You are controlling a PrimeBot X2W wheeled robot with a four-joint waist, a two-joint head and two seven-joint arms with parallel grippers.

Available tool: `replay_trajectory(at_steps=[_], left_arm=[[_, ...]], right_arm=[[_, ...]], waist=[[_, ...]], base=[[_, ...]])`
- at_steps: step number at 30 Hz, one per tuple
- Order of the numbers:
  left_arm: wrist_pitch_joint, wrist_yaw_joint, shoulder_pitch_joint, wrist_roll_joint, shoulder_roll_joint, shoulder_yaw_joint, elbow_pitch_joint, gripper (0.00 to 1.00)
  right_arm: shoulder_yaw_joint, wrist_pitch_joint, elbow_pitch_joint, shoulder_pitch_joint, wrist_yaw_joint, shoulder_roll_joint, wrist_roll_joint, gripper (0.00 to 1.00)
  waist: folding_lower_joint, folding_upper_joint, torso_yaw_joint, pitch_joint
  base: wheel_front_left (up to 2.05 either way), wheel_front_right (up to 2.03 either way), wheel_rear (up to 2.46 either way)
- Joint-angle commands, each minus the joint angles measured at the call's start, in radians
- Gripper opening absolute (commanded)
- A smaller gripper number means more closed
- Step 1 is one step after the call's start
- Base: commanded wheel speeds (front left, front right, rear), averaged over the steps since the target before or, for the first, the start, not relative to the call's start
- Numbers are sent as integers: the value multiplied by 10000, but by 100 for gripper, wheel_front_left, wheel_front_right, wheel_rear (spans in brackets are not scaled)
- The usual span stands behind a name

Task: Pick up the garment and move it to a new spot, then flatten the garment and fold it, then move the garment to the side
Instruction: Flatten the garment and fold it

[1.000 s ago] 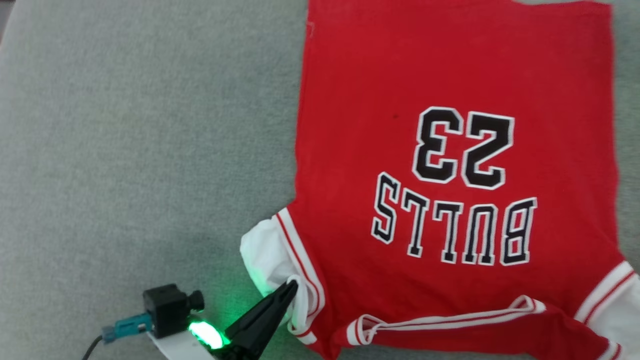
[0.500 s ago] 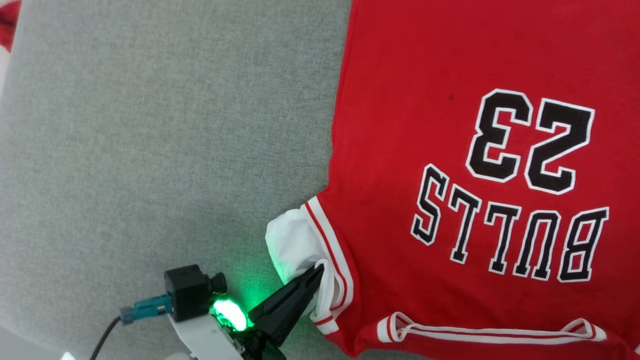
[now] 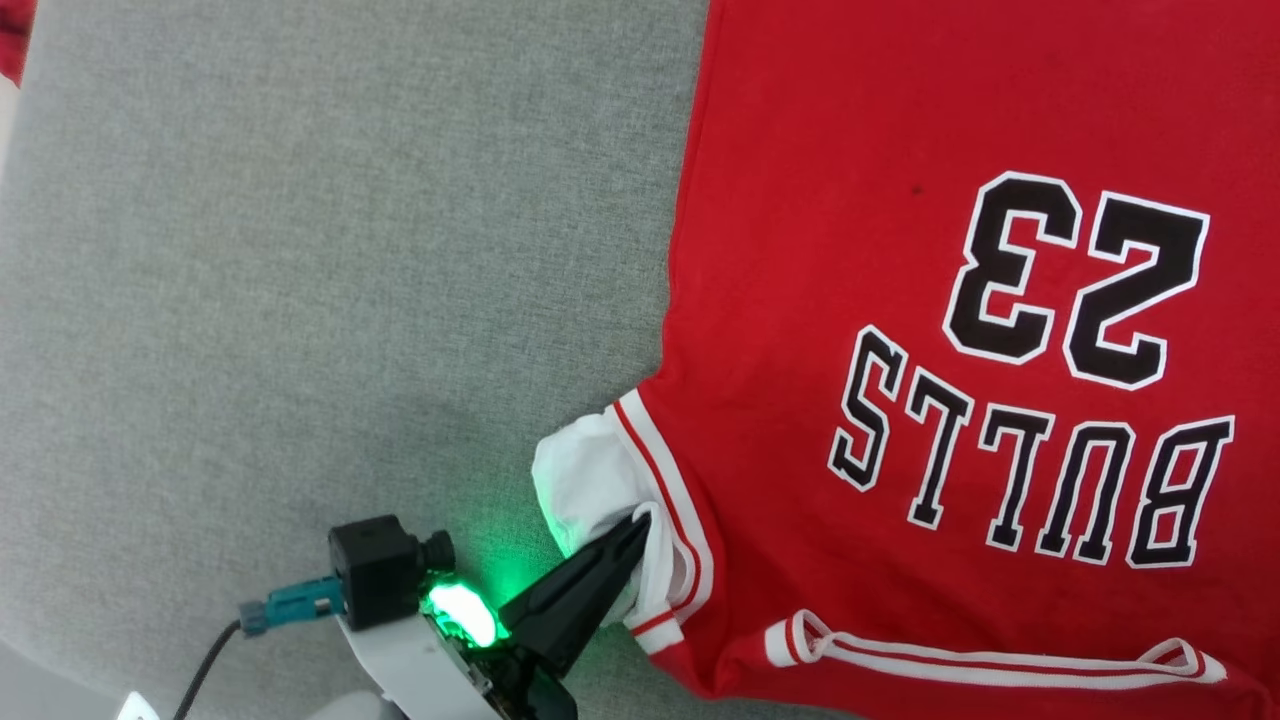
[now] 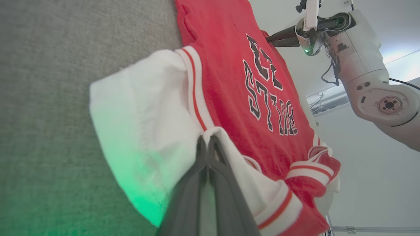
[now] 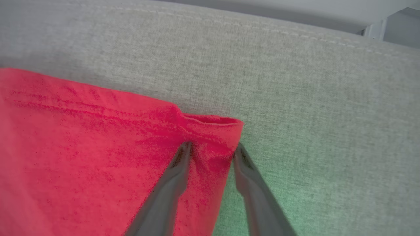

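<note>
Lengthwise, the garment [image 3: 900,150] is stretched: sleeve [image 3: 585,480] pinched tight by the left gripper [image 3: 635,525], far hem [image 5: 210,123] straddled by the spread right gripper [image 5: 212,146].

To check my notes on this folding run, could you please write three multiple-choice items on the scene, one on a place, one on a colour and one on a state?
1. Where is the left gripper clamped on the garment?
A. the far hem
B. the white sleeve
C. the collar

2. What colour is the lettering?
A. yellow
B. blue
C. black, outlined in white

3. How do the jaws of the right gripper stand?
A. apart, astride a red hem corner
B. shut on nothing
C. shut on a bottle

Key:
1 B, the shut gripper pinches white cloth.
2 C, as the head view shows.
3 A, the right wrist view shows a gap with red cloth in it.
</note>
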Motion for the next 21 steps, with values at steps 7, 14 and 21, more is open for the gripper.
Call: replay_trajectory(at_steps=[7, 14, 21], left_arm=[[5, 27, 252, 212, -181, 517, 156, 0], [5, 23, 839, 248, 24, 779, 170, 0], [5, 23, 973, 131, 473, 542, 344, 0]], right_arm=[[-117, -618, 27, 896, -9, -168, 633, 0], [342, -894, -1150, 2405, -7, -971, 2018, 0], [445, -820, -3267, 5195, -9, -2211, 3616, 0]], waist=[[0, 0, -80, -605], [0, 0, -435, -1536], [0, 0, -917, -2384]], base=[[0, 0, 0], [0, 0, 0], [0, 0, 0]])
